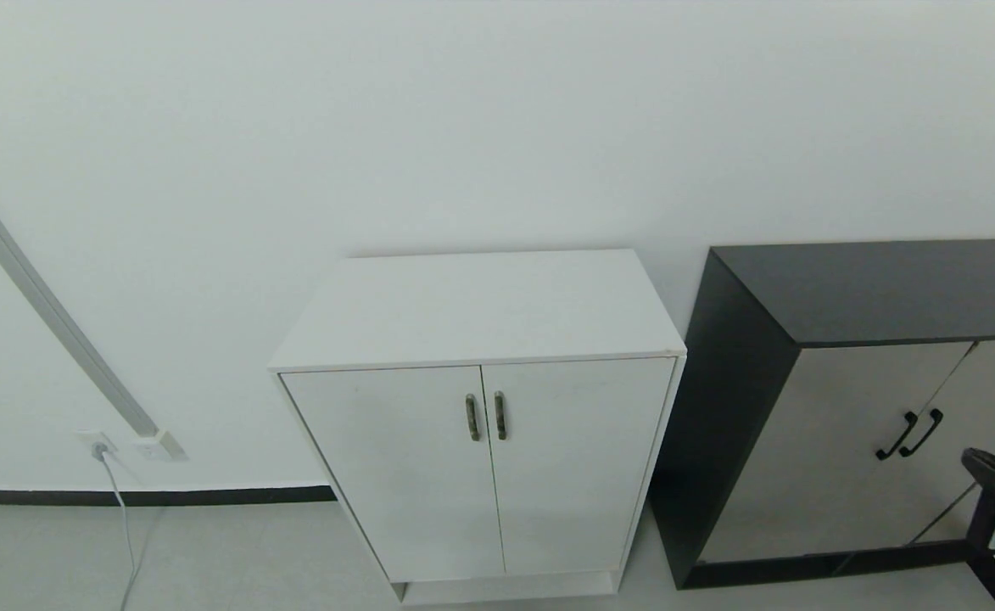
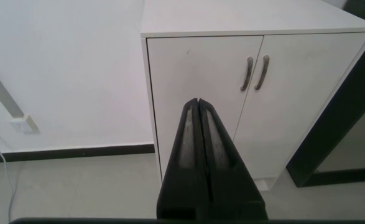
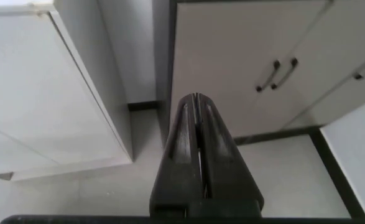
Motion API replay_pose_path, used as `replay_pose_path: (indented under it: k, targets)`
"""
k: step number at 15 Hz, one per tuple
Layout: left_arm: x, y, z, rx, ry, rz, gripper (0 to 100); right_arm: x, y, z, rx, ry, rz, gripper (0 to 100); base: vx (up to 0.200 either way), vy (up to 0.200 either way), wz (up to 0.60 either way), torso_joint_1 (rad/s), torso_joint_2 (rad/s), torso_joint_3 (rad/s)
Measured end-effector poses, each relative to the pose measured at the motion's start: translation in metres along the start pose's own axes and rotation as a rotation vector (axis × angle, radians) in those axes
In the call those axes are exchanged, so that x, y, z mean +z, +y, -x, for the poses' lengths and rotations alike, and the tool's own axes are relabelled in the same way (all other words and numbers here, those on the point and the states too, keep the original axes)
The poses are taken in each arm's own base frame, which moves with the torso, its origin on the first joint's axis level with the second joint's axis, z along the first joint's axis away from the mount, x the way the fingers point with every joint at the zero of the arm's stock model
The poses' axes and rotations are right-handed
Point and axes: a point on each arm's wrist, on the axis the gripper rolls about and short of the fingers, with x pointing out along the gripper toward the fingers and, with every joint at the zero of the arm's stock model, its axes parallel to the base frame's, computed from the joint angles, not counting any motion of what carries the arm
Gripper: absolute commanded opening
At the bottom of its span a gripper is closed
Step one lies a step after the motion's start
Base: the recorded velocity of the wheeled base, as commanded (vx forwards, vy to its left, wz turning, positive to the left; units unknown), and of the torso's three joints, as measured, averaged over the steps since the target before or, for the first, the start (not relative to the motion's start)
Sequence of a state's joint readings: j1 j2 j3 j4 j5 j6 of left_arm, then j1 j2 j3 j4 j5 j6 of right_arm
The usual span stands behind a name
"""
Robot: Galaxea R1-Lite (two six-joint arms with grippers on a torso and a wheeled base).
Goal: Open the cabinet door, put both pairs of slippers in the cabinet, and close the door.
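Note:
A white two-door cabinet [image 1: 480, 441] stands against the wall, both doors closed, with two dark handles [image 1: 486, 416] side by side at the middle. In the left wrist view my left gripper [image 2: 198, 102] is shut with nothing in it, held in front of the cabinet's left door [image 2: 201, 93], short of the handles [image 2: 255, 73]. My right gripper [image 3: 196, 98] is also shut and empty, low in front of the dark cabinet [image 3: 244, 62]. Its tip [image 1: 985, 465] pokes in at the head view's right edge.
A black cabinet [image 1: 845, 399] with glossy grey doors and black handles [image 1: 911, 434] stands right of the white one, a narrow gap between them. Left of the white cabinet, a wall socket [image 1: 97, 443] with a grey cable [image 1: 124, 518] hanging to the floor.

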State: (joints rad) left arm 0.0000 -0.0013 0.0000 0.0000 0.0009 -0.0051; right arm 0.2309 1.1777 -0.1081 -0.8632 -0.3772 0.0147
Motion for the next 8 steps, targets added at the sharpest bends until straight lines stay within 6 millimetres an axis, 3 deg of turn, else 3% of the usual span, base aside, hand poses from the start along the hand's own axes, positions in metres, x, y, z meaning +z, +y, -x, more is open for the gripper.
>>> replay_pose_path:
  k: [4, 8]
  targets:
    - [0.000, 0.000, 0.000, 0.001, 0.000, 0.001, 0, -0.008, -0.016, 0.041, 0.016, 0.021, 0.007, 0, 0.000, 0.000, 0.00, 0.000, 0.00, 0.000]
    - [0.000, 0.000, 0.000, 0.001, 0.000, 0.000, 0, -0.027, -0.032, 0.083, 0.058, 0.039, 0.012, 0, 0.000, 0.000, 0.00, 0.000, 0.00, 0.000]
